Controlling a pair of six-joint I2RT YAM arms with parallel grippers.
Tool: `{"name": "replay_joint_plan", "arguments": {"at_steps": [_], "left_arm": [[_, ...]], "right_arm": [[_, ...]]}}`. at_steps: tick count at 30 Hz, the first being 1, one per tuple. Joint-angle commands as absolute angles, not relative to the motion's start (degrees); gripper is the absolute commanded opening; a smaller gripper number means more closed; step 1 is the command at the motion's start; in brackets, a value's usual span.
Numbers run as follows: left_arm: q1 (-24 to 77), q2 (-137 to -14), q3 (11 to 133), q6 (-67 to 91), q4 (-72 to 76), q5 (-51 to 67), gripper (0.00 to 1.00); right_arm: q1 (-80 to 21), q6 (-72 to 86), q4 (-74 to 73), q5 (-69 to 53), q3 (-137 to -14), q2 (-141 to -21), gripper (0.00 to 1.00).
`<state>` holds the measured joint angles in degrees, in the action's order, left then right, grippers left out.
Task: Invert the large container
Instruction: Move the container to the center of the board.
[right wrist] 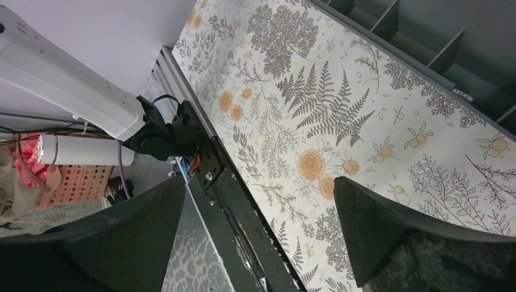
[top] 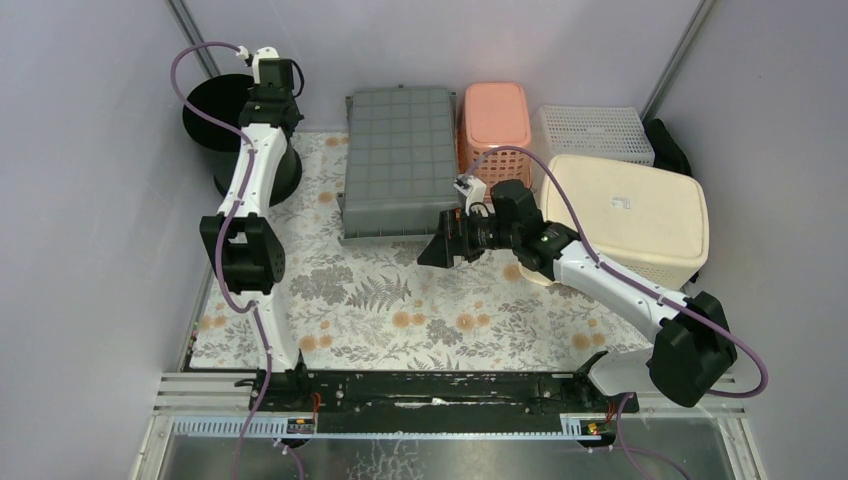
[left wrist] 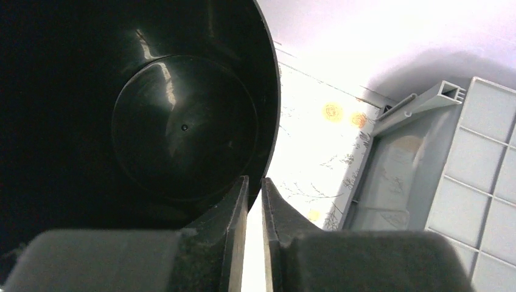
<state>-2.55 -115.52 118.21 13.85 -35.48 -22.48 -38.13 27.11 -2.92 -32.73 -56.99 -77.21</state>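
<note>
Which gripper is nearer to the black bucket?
Left. The left gripper pinches the black bucket at its rim; the right gripper hangs open near the grey crate, well away.

Large black round container [top: 215,112], standing mouth up, far-left corner

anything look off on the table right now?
Nothing spilled or broken. One oddity: the grey crate lies bottom-up with its ribbed underside showing, while the black bucket is mouth-up with the left gripper pinching its rim. The right gripper hangs open and empty.
</note>
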Motion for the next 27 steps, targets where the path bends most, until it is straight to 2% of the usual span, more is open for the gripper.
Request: {"name": "replay_joint_plan", "arguments": {"at_steps": [1, 6, 9, 15, 21, 27], "left_arm": [[-3.6, -119.52, 113.91, 12.31, -45.45, -27.68, 0.22], [-3.63, -118.97, 111.06, 12.77, -45.35, -28.0, 0.46], [-3.65, -118.84, 110.13, 13.43, -45.42, -28.03, 0.49], [-3.66, -118.53, 109.49, 14.17, -45.8, -24.77, 0.28], [-3.37, -116.98, 110.05, 15.77, -46.97, -15.82, 0.1], [-1.54, -114.4, 111.62, 16.77, -49.09, -10.65, 0.04]], "right_arm": [[-38.01, 27.73, 0.11, -35.12, -56.86, -75.62, 1.0], [-38.01, 28.14, 1.29, -35.59, -56.2, -75.43, 1.0], [-38.06, 28.3, 1.5, -35.95, -55.82, -75.49, 1.0], [-38.05, 28.28, 1.86, -35.89, -55.34, -75.06, 1.0], [-38.06, 28.26, 1.75, -36.28, -55.67, -75.45, 1.0], [-38.06, 28.22, 1.56, -36.21, -56.0, -75.4, 1.0]]}}
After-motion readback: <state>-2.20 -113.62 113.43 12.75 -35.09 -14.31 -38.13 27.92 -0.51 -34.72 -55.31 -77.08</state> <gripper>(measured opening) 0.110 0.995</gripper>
